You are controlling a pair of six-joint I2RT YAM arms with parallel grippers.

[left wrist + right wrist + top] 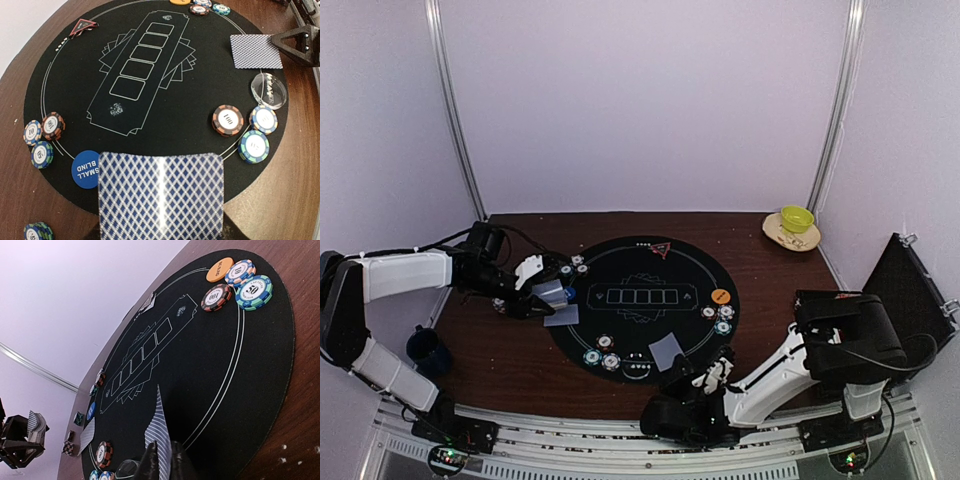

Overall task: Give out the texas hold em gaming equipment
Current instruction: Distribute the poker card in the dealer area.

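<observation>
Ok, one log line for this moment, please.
left gripper: holding deck over mat left edge | right gripper: pinching card at mat near side

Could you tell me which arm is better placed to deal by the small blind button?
Likely left: the left gripper holds the deck beside the small blind button; the right gripper is across the mat.

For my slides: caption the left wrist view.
Blue-backed cards held over the black poker mat, chips and the Small Blind button nearby.
</observation>
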